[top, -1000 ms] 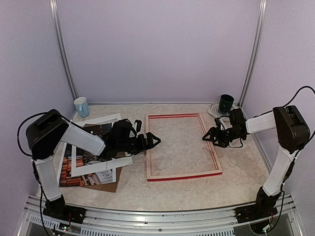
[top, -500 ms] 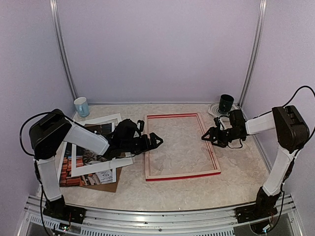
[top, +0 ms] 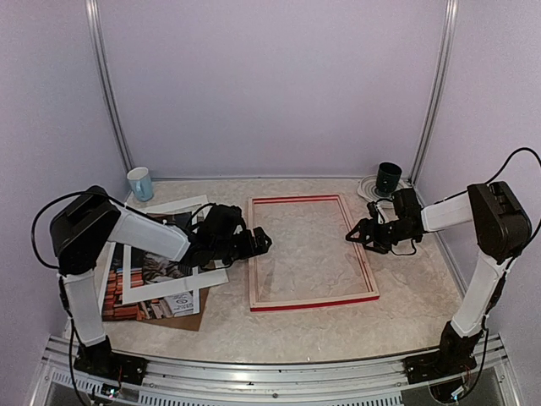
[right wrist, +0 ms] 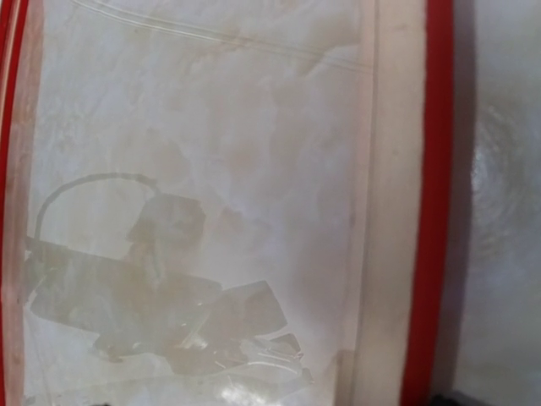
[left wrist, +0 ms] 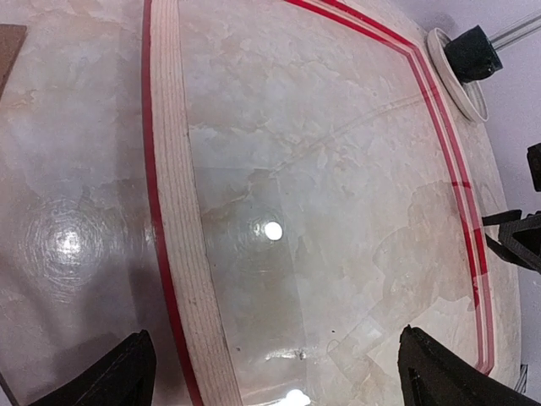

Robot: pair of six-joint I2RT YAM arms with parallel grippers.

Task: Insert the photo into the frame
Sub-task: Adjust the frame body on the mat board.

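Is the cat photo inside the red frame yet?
Not yet. The photo lies left of the frame, under a white mat; inside the frame only bare table shows.

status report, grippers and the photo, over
Left gripper open over red rectangular frame, right gripper open at opposite rail. Glossy cat photo outside frame, left. White mat border lying over it.

Obscured and cropped items
You see the photo (top: 156, 269) only in part, under the mat (top: 173, 286) and left arm (top: 144, 237); both wrist views crop the frame (left wrist: 169, 211), and the right one is hazy.
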